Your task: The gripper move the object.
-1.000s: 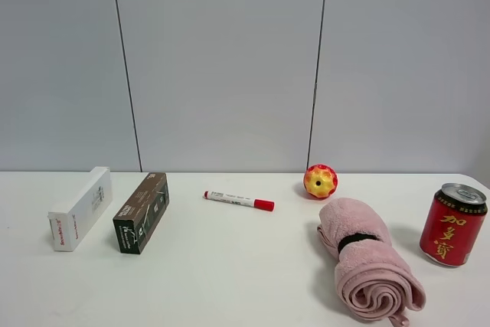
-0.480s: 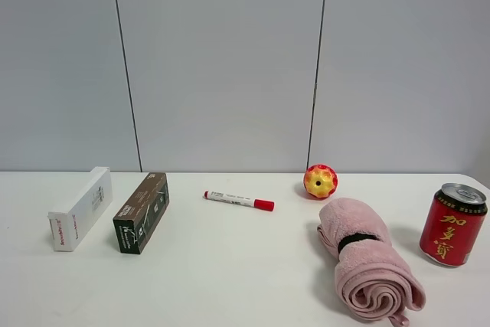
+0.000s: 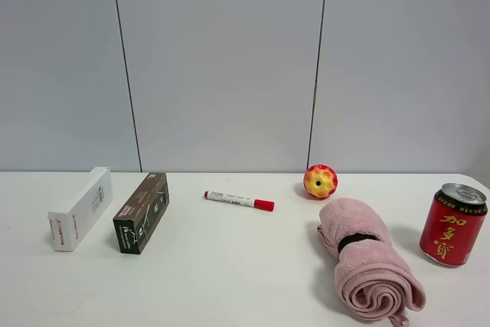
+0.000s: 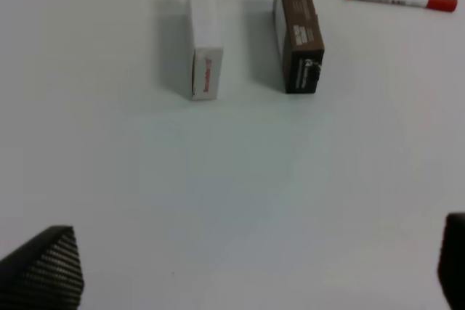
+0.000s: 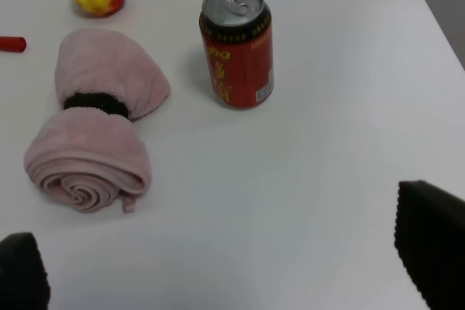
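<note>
The long white box (image 3: 81, 208) with red lettering on its end lies at the far left of the table, beside a dark green-brown box (image 3: 142, 211). It also shows in the left wrist view (image 4: 204, 38). No arm shows in the exterior high view. My left gripper (image 4: 254, 270) is open, its black fingers (image 4: 43, 270) spread wide, well short of the white box and holding nothing. My right gripper (image 5: 232, 270) is open and empty, its fingers (image 5: 432, 241) spread wide over bare table near the can.
A red marker (image 3: 239, 201) lies mid-table. A yellow-red ball (image 3: 320, 181) sits behind a rolled pink towel (image 3: 367, 258). A red can (image 3: 452, 224) stands at the right edge. A grey wall stands behind the table.
</note>
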You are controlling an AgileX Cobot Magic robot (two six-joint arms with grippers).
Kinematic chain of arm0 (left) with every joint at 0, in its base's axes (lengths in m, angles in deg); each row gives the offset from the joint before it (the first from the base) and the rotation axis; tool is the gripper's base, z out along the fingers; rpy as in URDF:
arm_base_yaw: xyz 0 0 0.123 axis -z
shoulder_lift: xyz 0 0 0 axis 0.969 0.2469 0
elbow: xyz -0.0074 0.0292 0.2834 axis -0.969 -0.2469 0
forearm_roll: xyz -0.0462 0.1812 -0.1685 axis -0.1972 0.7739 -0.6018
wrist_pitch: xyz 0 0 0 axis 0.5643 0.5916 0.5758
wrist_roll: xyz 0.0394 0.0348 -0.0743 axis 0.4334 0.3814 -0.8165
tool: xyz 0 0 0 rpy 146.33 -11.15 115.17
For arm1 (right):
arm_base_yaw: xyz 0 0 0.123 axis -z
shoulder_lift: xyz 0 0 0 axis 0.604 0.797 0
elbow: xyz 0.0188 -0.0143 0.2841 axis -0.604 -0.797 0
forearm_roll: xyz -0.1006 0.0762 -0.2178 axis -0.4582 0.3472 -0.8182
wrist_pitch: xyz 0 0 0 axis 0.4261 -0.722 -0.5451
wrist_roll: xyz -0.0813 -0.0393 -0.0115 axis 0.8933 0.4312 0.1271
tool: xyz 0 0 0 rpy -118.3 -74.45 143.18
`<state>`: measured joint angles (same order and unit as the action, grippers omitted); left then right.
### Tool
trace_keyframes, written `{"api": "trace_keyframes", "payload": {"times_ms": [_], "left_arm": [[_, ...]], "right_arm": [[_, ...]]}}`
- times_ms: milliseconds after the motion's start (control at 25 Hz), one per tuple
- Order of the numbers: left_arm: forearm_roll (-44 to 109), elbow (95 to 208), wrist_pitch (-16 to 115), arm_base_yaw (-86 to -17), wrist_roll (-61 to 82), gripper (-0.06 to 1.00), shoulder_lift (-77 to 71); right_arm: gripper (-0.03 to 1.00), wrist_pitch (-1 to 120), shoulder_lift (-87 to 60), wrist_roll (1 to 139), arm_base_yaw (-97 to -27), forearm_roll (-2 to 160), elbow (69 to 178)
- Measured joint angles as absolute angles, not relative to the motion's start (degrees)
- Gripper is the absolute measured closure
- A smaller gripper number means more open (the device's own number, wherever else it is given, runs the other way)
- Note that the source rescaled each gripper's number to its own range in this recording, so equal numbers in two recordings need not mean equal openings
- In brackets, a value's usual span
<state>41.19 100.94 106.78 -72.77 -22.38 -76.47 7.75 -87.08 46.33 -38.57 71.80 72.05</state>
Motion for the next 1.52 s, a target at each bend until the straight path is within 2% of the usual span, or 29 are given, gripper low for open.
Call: {"api": "trace_keyframes", "payload": {"times_ms": [1520], "left_arm": [[41.19,100.90,106.15,-72.77,-21.33,-0.06,-76.47]], "right_arm": [[-0.03,7.75,-87.08,46.33,-38.57,71.80,72.05]]}}
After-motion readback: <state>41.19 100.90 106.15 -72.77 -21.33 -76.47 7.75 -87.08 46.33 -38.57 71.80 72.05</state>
